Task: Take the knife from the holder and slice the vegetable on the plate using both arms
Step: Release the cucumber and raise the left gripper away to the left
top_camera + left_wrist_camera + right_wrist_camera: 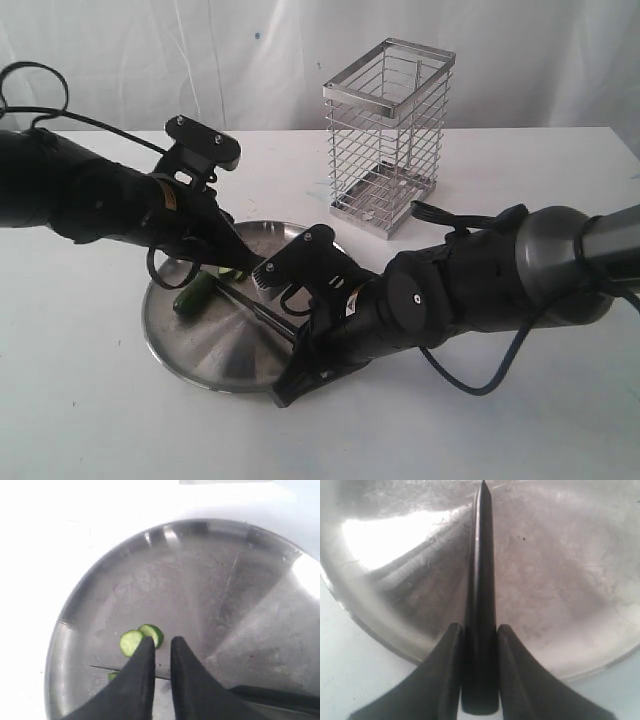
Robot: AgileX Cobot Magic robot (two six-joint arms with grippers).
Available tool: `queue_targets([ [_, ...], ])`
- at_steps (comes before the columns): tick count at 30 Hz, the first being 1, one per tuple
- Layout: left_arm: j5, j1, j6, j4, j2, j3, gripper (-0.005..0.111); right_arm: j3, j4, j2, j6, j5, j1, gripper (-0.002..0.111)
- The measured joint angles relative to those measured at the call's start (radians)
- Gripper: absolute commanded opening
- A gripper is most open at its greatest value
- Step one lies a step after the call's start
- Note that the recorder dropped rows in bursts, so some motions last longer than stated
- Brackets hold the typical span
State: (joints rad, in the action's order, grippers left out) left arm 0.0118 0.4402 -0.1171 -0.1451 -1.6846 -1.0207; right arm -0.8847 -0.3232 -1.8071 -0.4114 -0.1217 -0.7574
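The steel plate [190,345] lies at the centre front. On it rests the dark green vegetable [195,295], with two cut slices [131,642] lying apart from it. My right gripper [295,335] is shut on the black handle of the knife [481,555]. The dark blade lies low across the plate and points toward the vegetable. My left gripper [162,645] hovers over the slices with a narrow gap between its fingers and nothing in it. One finger [140,680] hides most of the vegetable [114,676]. The wire holder [388,135] stands behind the plate with no knife in it.
White tabletop [90,400] surrounds the plate, with a white backdrop behind. Both black arms cross over the plate from either side. The holder sits on the right arm's side, past the plate's far rim.
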Motion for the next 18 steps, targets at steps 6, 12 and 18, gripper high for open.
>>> queue_targets([
  [6,-0.062,0.000,0.004,0.000,0.057,0.000,0.018,0.000,0.004,0.000,0.000,0.023,0.002,0.000],
  [12,-0.123,0.000,0.006,0.000,0.128,0.000,0.021,0.000,0.004,0.000,0.000,0.026,0.029,0.000],
  [18,-0.187,0.000,0.006,0.000,0.193,0.000,0.022,0.000,0.004,0.000,0.000,0.026,0.031,0.000],
])
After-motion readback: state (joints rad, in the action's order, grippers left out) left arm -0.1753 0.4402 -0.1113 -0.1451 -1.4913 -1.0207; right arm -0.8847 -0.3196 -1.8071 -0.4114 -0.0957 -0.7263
